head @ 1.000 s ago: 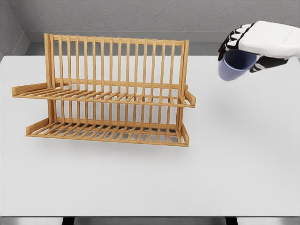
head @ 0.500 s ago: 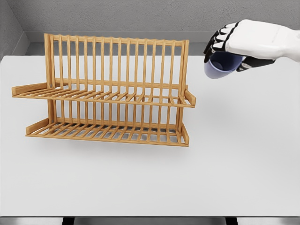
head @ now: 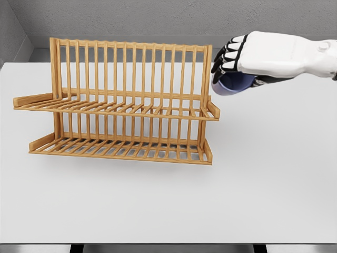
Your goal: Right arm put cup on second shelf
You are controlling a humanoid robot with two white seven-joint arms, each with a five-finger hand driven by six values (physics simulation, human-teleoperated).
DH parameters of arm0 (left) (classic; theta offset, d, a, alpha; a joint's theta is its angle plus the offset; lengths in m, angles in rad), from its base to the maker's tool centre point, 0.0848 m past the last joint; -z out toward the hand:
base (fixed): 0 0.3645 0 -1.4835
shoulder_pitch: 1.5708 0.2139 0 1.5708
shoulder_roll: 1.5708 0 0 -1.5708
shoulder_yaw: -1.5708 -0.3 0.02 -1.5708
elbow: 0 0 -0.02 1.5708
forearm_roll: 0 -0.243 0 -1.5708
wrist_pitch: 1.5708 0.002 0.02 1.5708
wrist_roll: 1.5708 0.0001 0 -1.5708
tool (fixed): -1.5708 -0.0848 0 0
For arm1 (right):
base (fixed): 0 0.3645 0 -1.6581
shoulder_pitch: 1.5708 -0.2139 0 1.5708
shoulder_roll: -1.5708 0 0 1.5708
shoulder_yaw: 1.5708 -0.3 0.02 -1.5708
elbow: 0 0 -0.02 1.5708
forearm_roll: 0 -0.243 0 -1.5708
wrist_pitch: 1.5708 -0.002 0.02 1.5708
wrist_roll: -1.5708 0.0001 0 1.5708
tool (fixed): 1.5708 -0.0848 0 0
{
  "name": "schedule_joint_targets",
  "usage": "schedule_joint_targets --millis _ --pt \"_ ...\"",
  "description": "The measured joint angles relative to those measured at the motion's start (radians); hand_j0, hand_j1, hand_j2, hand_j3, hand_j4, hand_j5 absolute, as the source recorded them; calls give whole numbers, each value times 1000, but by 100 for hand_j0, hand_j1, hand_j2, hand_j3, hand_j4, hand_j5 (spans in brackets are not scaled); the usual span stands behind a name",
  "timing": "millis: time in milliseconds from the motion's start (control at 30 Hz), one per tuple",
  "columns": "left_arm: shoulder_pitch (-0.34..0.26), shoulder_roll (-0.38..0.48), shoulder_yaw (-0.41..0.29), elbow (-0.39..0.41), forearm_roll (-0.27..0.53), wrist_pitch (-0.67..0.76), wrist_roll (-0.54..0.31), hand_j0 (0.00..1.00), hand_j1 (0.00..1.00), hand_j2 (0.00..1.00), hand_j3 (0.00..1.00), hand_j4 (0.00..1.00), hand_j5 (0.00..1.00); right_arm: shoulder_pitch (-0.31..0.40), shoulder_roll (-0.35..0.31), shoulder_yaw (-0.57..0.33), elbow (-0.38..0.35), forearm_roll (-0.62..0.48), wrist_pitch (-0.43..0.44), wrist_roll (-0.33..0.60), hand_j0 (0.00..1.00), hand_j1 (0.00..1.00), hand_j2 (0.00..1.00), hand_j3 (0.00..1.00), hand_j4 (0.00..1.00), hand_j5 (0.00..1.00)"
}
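Note:
A wooden two-tier dish rack (head: 121,105) stands on the left half of the white table (head: 263,174). Its upper shelf (head: 116,109) and lower shelf (head: 121,148) are both bare slats. My right hand (head: 230,66) comes in from the right edge, held in the air just right of the rack's top right post. Its black fingers curl over a blue-purple cup (head: 231,83), gripped from above and tilted. Most of the cup is hidden under the palm. The cup hangs a little above the level of the upper shelf's right end. The left arm is out of view.
A grey wall (head: 158,21) runs behind the table. The rack's tall back rails (head: 131,68) rise above the upper shelf. The table's front edge (head: 168,243) lies near the bottom of the picture.
My right hand has carried the cup leftward, from well right of the rack to just beside its top right post. The cup now tilts more under the palm.

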Motion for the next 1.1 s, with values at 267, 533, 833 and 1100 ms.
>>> schedule_joint_targets --millis 267,533,833,1100 --pt "0 0 0 0 0 0 0 100 100 100 100 100 100 0 50 9 0 1 -3 0 63 63 63 63 63 63" --pt "0 0 0 0 0 0 0 100 100 100 100 100 100 0 91 19 0 -1 -1 0 63 63 63 63 63 63" --pt "0 0 0 0 0 0 0 100 100 100 100 100 100 0 150 39 1 7 9 0 63 63 63 63 63 63" --pt "0 0 0 0 0 0 0 100 100 100 100 100 100 0 160 45 2 10 25 0 100 100 100 100 100 100"
